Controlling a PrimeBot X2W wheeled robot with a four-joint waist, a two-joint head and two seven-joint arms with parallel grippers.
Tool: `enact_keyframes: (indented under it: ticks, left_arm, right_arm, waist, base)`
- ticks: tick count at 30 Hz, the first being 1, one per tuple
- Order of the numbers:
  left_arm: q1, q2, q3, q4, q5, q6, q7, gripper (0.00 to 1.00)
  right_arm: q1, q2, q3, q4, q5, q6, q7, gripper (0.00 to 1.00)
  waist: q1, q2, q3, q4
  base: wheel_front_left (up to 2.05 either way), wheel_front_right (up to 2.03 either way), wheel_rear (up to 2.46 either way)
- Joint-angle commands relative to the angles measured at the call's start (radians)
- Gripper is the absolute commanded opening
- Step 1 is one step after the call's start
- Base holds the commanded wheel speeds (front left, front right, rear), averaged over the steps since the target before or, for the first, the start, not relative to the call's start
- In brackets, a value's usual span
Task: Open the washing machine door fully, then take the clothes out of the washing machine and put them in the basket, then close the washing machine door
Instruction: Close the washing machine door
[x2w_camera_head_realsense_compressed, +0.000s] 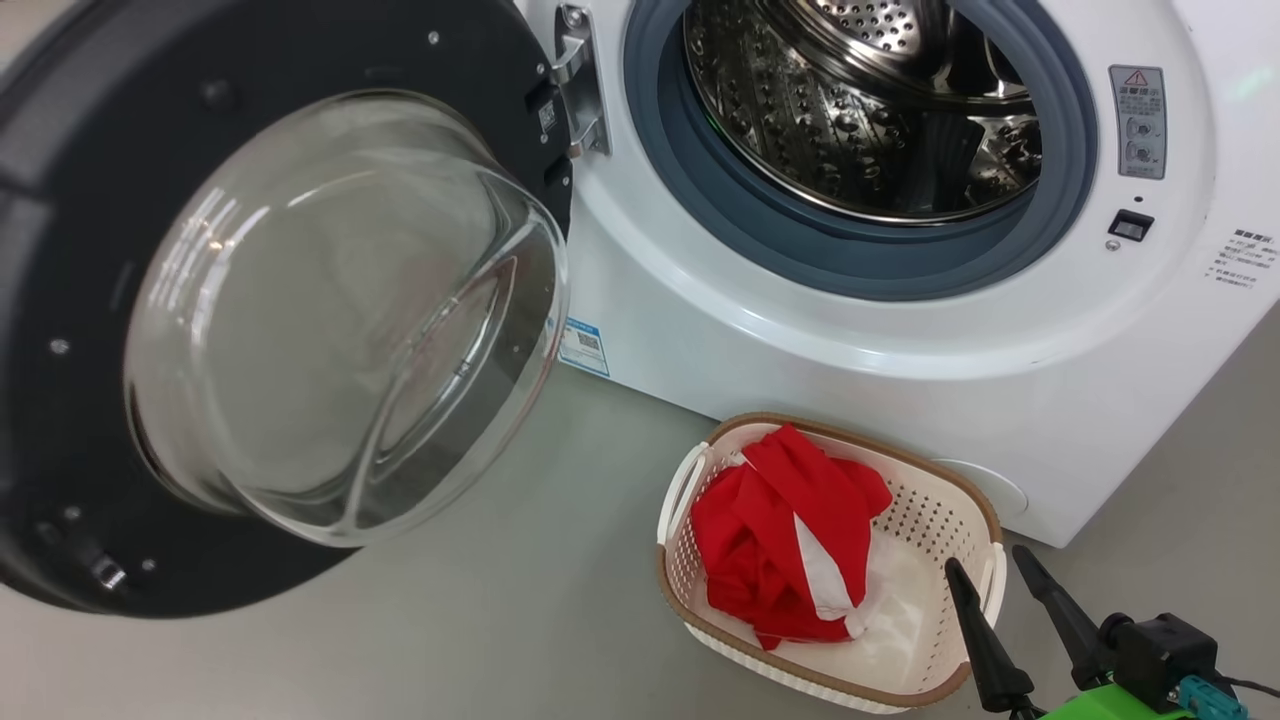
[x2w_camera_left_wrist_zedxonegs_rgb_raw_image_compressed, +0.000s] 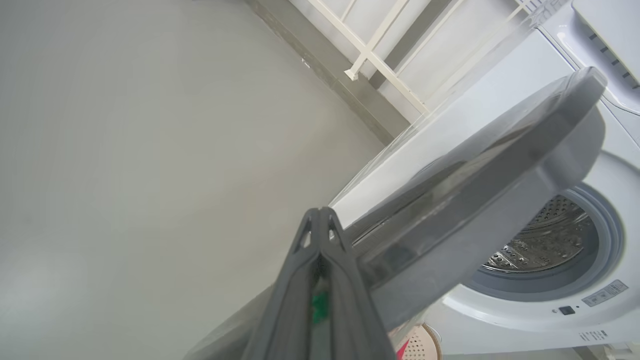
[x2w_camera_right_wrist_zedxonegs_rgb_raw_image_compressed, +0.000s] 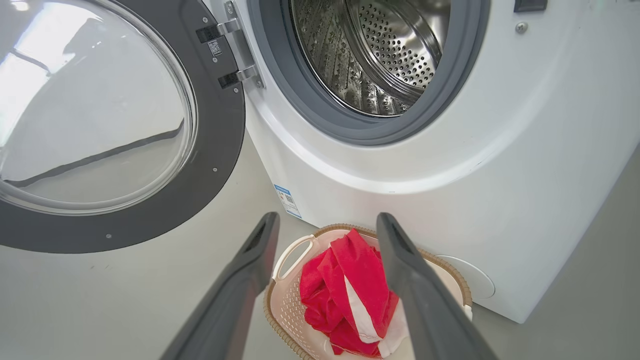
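The washing machine door (x2w_camera_head_realsense_compressed: 80, 200) stands swung open at the left, its clear glass bowl bulging toward me. The white washing machine (x2w_camera_head_realsense_compressed: 800, 340) shows a steel drum (x2w_camera_head_realsense_compressed: 860, 100) with no fabric visible inside. Red clothes (x2w_camera_head_realsense_compressed: 770, 530) with a white patch lie bunched in the cream basket (x2w_camera_head_realsense_compressed: 850, 430) on the floor in front of the machine. My right gripper (x2w_camera_head_realsense_compressed: 988, 565) hangs open just above the basket's right end, holding nothing; in the right wrist view the open gripper (x2w_camera_right_wrist_zedxonegs_rgb_raw_image_compressed: 327, 220) frames the clothes (x2w_camera_right_wrist_zedxonegs_rgb_raw_image_compressed: 345, 290). My left gripper (x2w_camera_left_wrist_zedxonegs_rgb_raw_image_compressed: 320, 215) is shut, close beside the door's outer face (x2w_camera_left_wrist_zedxonegs_rgb_raw_image_compressed: 480, 200).
Grey floor (x2w_camera_head_realsense_compressed: 480, 620) spreads around the basket and under the door. A white rail frame (x2w_camera_left_wrist_zedxonegs_rgb_raw_image_compressed: 370, 45) stands by the wall behind the machine. A blue sticker (x2w_camera_head_realsense_compressed: 583, 347) and a warning label (x2w_camera_head_realsense_compressed: 1138, 120) mark the machine's front.
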Motion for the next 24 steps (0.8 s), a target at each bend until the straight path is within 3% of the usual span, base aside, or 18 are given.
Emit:
enact_keyframes:
  ticks: [1, 10, 24]
  left_arm:
    - [0.002, 0.045, 0.011, -0.051, -0.023, -0.008, 0.021, 0.00]
    - [0.090, 0.094, -0.037, -0.204, -0.098, -0.008, 0.043, 0.00]
    - [0.163, 0.103, -0.123, -0.475, -0.180, -0.008, 0.056, 0.00]
  right_arm:
    - [0.005, -0.006, 0.015, -0.021, -0.013, 0.006, -0.006, 1.00]
    - [0.010, 0.002, 0.012, -0.019, -0.010, 0.006, -0.006, 1.00]
    - [0.013, 0.007, 0.008, -0.021, -0.011, 0.006, -0.006, 1.00]
  waist:
    - [0.0000, 0.0000, -0.005, -0.001]
    - [0.0000, 0.0000, -0.025, -0.003]
    - [0.0000, 0.0000, -0.034, -0.007]
  base:
    - [0.00, 0.00, 0.00]
    - [0.00, 0.00, 0.00]
    - [0.00, 0.00, 0.00]
